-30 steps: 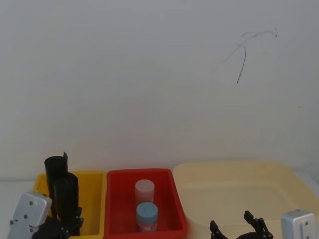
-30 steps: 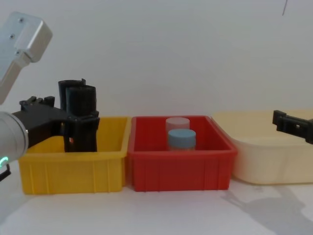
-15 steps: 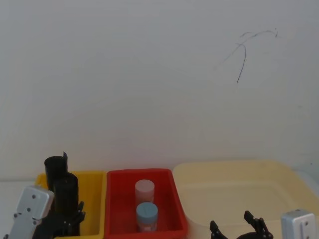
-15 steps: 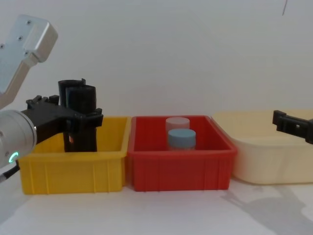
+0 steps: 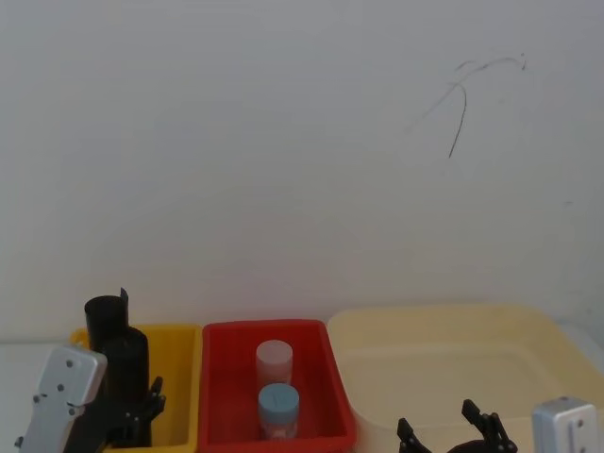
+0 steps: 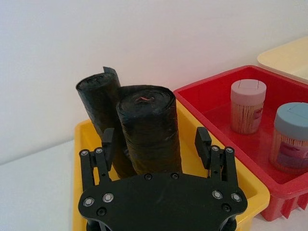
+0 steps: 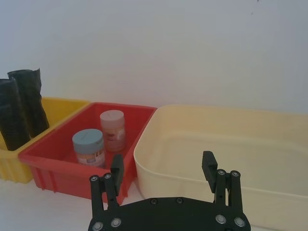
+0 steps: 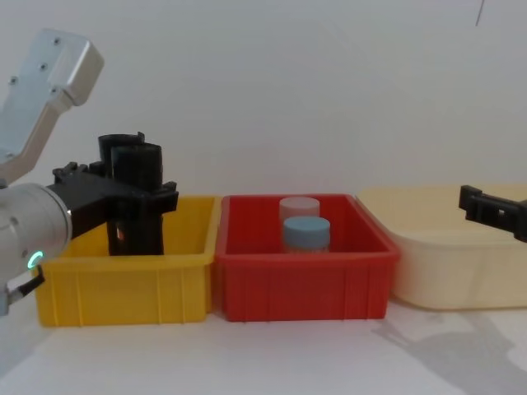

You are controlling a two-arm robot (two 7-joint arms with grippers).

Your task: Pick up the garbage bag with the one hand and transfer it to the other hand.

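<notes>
Left wrist view gives me the clearest look. The left tool [image 6: 155, 139], black and long-fingered, has its fingers [image 6: 108, 139] spread on either side of the tightly rolled black plastic garbage bag [image 6: 148, 130]. A gap shows on each side, so the tool is open and gripping nothing.

The garbage bag stands upright in the yellow plastic bin [image 6: 243, 175], its top well above the rim. Close behind it stands a second black plastic roll [image 6: 98, 96] with a loose flap sticking up at its top.

In the chest view I see the fingers level with the bag's middle, above the bin's rim, on the silver-grey arm [image 8: 41, 90] that enters from the left edge. Beside the yellow bin sits the red plastic bin [image 8: 300, 284]. It holds a clear jar with a pale pink lid [image 8: 298, 207] and, nearer me, a jar with a light blue lid [image 8: 306, 234].

The right tool [image 7: 162, 166] hangs open and empty by the cream plastic tub [image 7: 269, 120], well apart from the garbage bag. All three containers sit in a row on the white worktop [image 8: 272, 354].
</notes>
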